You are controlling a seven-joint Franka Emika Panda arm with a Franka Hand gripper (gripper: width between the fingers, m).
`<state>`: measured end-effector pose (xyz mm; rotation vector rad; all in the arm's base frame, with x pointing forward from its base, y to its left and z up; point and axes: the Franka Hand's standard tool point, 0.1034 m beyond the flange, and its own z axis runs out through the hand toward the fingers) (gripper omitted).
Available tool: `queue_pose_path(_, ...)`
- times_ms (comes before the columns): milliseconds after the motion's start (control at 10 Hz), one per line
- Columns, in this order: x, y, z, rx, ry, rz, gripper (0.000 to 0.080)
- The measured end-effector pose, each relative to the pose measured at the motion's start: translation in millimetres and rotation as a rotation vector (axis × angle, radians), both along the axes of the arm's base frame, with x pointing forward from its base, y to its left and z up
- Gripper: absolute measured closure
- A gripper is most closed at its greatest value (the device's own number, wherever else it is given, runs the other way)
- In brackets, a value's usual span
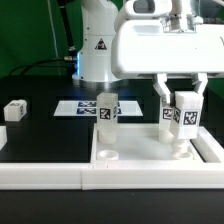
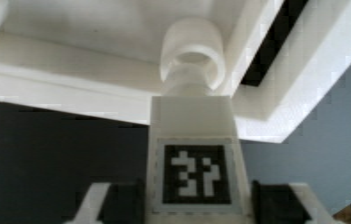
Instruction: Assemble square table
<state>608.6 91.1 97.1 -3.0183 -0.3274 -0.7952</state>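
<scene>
Wrist view: gripper (image 2: 193, 203) fingers clamped on white tagged plastic block leg (image 2: 193, 150).
Risk: tilted leg jams at round socket (image 2: 193, 52) beyond fingertips.

White arm (image 1: 93, 22) w/ blk triangle mark (image 1: 101, 45), boxy white claw (image 1: 183, 101).

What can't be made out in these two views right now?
Whether the gripped leg is seated in the square panel: wrist view, the leg covers the joint; exterior view, blurred.
Panel's corner at the exterior view's right: cut off by the edge.
Small block, its tag: exterior view, too small.
</scene>
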Motion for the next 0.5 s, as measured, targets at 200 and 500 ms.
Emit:
queue_pose_path(200, 0.0, 0.6, -6.3, -0.001, 0.006, 0.001, 0.0509)
queue_pose_path(500, 0.7, 2.4, -12.4, -0.003, 0.012, 0.004, 0.0509)
